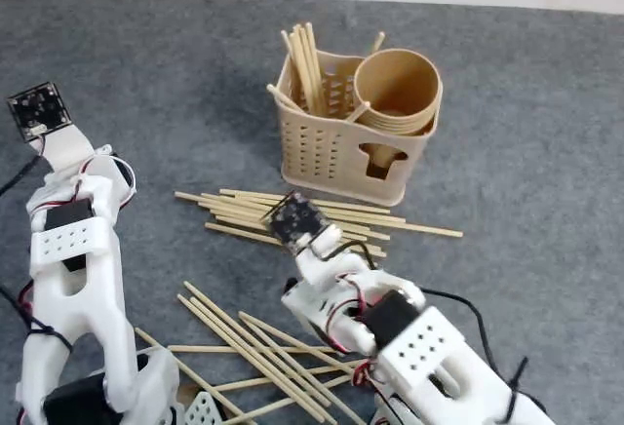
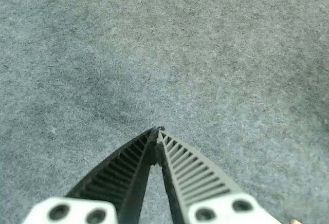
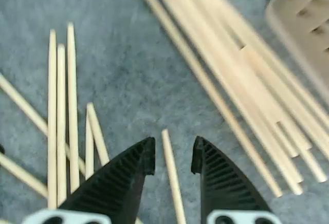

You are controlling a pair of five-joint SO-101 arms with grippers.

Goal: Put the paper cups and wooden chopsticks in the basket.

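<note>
Between the jaws of the right gripper (image 3: pixel 173 154) | one pale wooden chopstick (image 3: pixel 175 193) lies on the grey worktop (image 3: pixel 118 80), its long axis running along the open jaws | left gripper (image 2: pixel 157 131) closed, empty, over bare worktop, the farther arm

**Wooden chopsticks (image 1: pixel 249 345) litter grey table (image 1: pixel 546 152)**
A basket (image 1: pixel 331 157) stands beyond the right gripper (image 3: pixel 172 154). A row of sticks (image 1: pixel 390 220) lies between the two, one stick (image 3: pixel 172 178) sits between its parted jaws, and a loose fan lies behind it.
</note>
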